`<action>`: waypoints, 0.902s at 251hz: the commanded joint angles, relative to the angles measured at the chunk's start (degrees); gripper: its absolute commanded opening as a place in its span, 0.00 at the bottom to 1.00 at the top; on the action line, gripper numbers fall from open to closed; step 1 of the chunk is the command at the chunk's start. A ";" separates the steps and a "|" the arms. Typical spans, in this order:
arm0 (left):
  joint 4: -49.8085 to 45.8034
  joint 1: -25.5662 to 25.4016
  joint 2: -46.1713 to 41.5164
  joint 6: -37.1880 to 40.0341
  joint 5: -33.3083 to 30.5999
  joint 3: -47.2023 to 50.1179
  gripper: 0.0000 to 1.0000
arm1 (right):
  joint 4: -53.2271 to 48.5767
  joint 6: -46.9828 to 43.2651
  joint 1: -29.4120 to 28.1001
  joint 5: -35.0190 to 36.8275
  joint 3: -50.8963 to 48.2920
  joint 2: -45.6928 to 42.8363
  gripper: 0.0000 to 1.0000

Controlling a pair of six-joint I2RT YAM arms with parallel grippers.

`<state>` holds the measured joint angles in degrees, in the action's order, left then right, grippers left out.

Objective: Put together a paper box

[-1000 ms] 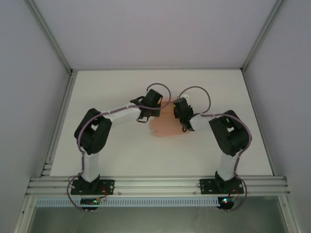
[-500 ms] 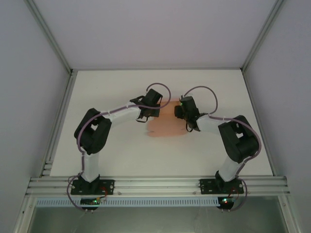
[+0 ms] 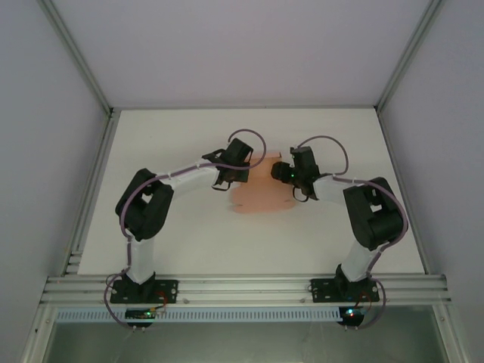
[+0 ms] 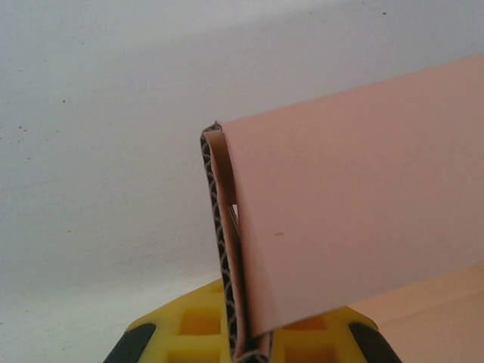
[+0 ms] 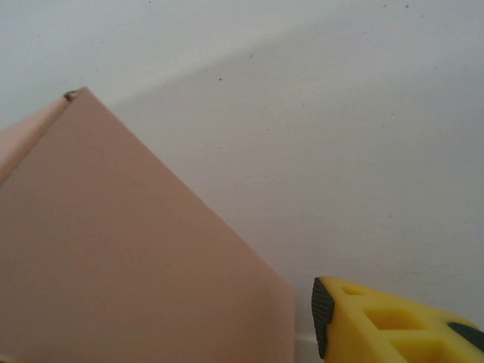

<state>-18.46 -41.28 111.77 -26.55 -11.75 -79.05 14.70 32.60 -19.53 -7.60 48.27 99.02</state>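
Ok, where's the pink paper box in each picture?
Top external: the paper box lies in the middle of the white table.
Left wrist: the box fills the right half, its folded edge pinched in the left gripper.
Right wrist: the box is a slanted pink panel, lower left.
Shared landmark: the white table behind it.

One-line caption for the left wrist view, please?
Left gripper clamped shut on the folded edge of the salmon-pink corrugated card box, over the white table.
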 commanded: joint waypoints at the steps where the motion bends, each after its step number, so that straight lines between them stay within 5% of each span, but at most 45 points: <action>1: -10.86 0.45 2.14 1.85 -1.89 1.17 0.00 | 4.14 4.14 1.91 -0.49 2.55 0.80 0.52; 49: -10.82 0.50 2.54 2.01 -1.69 0.85 0.00 | 2.35 2.19 0.88 1.04 4.87 2.27 0.53; 94: -10.90 0.41 2.67 2.36 -1.61 0.69 0.00 | 1.03 -4.58 -2.88 9.84 5.36 2.92 0.59; 178: -11.25 0.33 2.93 2.18 -1.61 0.12 0.00 | -1.35 -6.88 -4.17 11.25 7.01 5.59 0.44; 226: -11.86 0.40 3.21 1.80 -2.27 -0.40 0.00 | -3.47 -8.41 -5.80 14.70 5.36 4.70 0.47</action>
<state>-20.95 -41.23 111.87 -25.98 -13.34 -80.03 14.57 26.06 -24.58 1.98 54.54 103.18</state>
